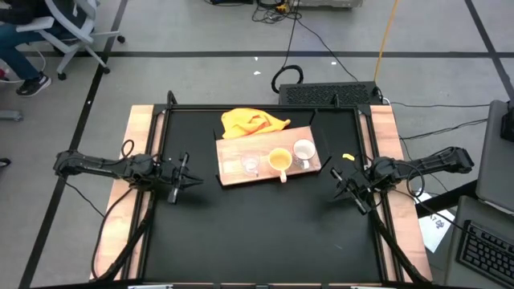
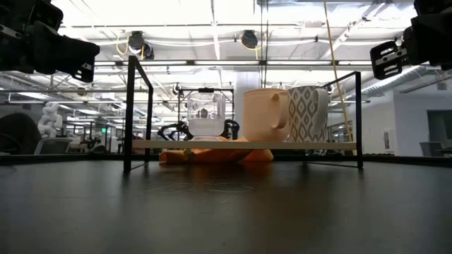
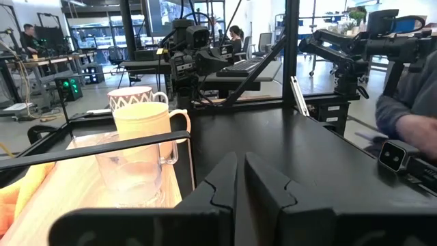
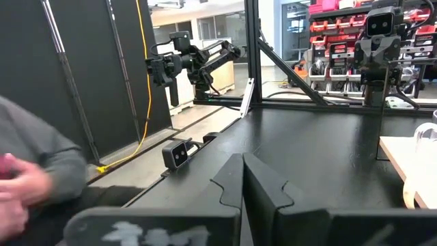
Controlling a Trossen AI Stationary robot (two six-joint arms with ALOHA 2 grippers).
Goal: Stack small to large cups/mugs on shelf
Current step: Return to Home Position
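**Shelf:** flat light-brown wooden board shelf (image 1: 234, 151), raised slightly askew above the black counter (image 1: 257, 233).

**On the shelf, in a row, all upright:**
- Tiny clear glass cup (image 1: 250, 164), toward the shelf's left-arm end.
- Yellow-orange handled mug (image 1: 279, 160), at mid-shelf.
- White handled mug with a grey diamond pattern (image 1: 303, 150), toward the right-arm end.

**Beside the shelf:** crumpled yellow cloth (image 1: 250, 122), against the shelf's far edge.

**Left gripper** (image 1: 186, 178): well apart from the shelf's left-arm end and raised off the counter. Its fingers are pressed together with nothing between them.

**Right gripper** (image 1: 345, 186): well apart from the shelf's right-arm end, also raised. Its fingers likewise meet and are empty.

**Step in hand (judged):** the row runs small to large, so placing looks finished and only the arms' retreat to rest is left.
- Draw each arm back along its own side, away from the shelf.
- Do not sweep over the mugs.
- Mind the black frame posts by the shelf's corners.

**Hard to make out:**
- From above, the glass cup is a faint ring.
- At counter level the two mugs overlap, so it cannot be told whether they touch.
- That same view shows the cloth below the board's line, as the board is raised.
- A small yellow scrap (image 1: 347, 158) off the shelf's right-arm end is unidentifiable.
- A person's grey sleeve (image 4: 41, 164) is blurred.
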